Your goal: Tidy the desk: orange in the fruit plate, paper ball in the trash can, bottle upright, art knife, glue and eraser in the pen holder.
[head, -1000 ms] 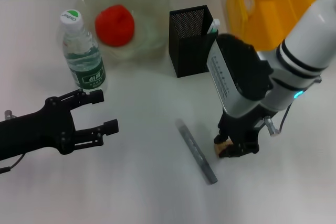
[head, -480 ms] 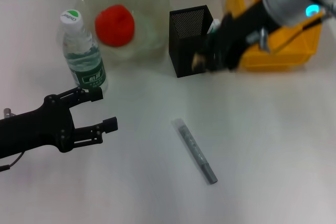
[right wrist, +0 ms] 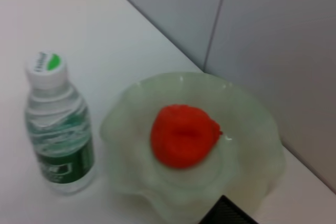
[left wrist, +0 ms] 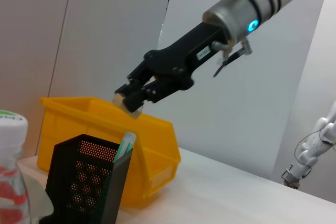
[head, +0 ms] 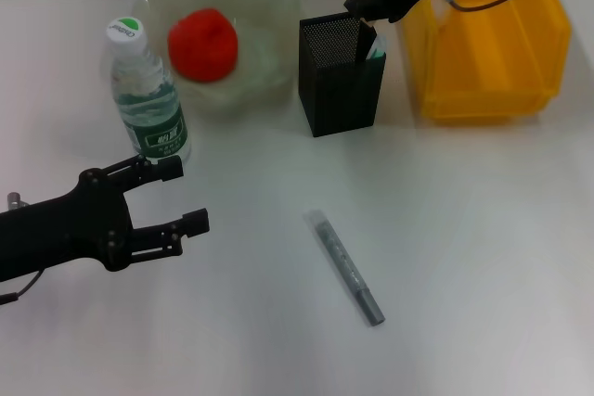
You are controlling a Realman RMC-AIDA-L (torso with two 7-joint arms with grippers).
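Right gripper pinches the eraser above the pen holder; left gripper, spread, hovers near the tabletop's left edge.

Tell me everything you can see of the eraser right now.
The eraser is a tiny tan block, pinched in the right tool and mostly hidden by it. It hangs in the air above the pen holder, touching nothing but the fingers. The head view hides most of it behind the tool.
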